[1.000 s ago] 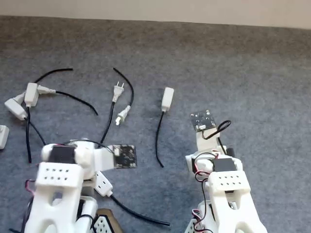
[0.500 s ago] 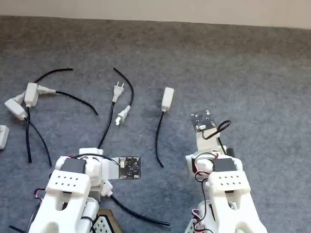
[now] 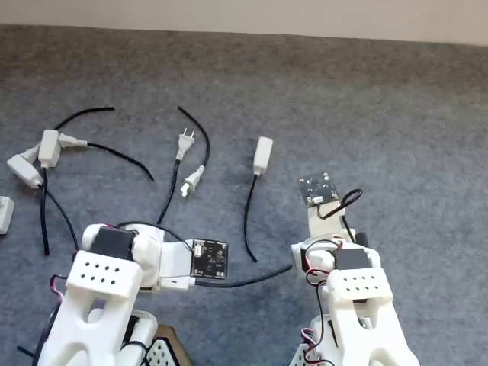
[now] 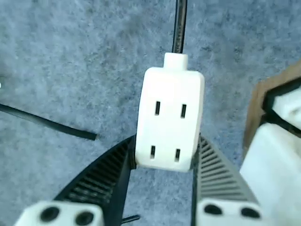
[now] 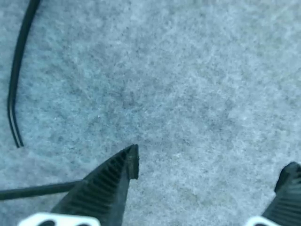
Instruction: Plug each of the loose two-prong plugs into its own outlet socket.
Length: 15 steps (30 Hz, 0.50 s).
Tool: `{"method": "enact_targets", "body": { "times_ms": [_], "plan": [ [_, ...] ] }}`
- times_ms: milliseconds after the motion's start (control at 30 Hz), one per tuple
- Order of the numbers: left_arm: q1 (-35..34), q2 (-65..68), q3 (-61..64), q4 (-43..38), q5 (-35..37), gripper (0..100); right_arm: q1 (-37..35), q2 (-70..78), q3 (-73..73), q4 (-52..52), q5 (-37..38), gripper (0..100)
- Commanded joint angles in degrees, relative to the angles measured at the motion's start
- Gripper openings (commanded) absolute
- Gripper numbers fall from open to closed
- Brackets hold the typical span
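In the left wrist view a white outlet socket [image 4: 170, 108] with two pairs of slots is clamped between the black fingers of my left gripper [image 4: 164, 149], above the grey carpet. Its black cord [image 3: 244, 279] trails across the carpet toward the right arm's base. Two loose two-prong plugs [image 3: 185, 142] [image 3: 192, 181] lie beyond the left arm. Another white socket [image 3: 263, 155] with a cord lies mid-table. My right gripper [image 5: 211, 170] is open over bare carpet, nothing between its fingers.
At the far left, white sockets [image 3: 48, 147] [image 3: 24, 171] and black cords lie tangled, with another white piece [image 3: 4, 214] at the edge. A black cord [image 5: 18, 75] runs near the right gripper. A brown board [image 4: 263, 101] borders the left arm's base.
The left arm has swung to the right with the socket in its gripper. The socket's cord has swept round and now points toward the right arm's base. The right arm has kept still.
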Motion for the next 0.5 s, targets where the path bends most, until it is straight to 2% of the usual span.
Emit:
{"method": "enact_targets", "body": {
  "times_ms": [0,167,300,467],
  "plan": [
    [0.66,-0.40,-4.70,1.58,-4.48,11,0.22,-0.75,-0.13,-0.92,0.62,42.4],
    [2.42,3.21,-3.21,-8.97,2.55,11,0.22,-0.75,-0.13,-0.92,0.62,42.4],
    [6.11,14.02,-3.65,-13.63,5.80,11,0.22,-0.75,-0.13,-0.92,0.53,42.4],
    [6.46,24.75,-3.65,-20.75,7.65,11,0.22,-0.75,-0.13,-0.92,0.53,42.4]
  ]
}}
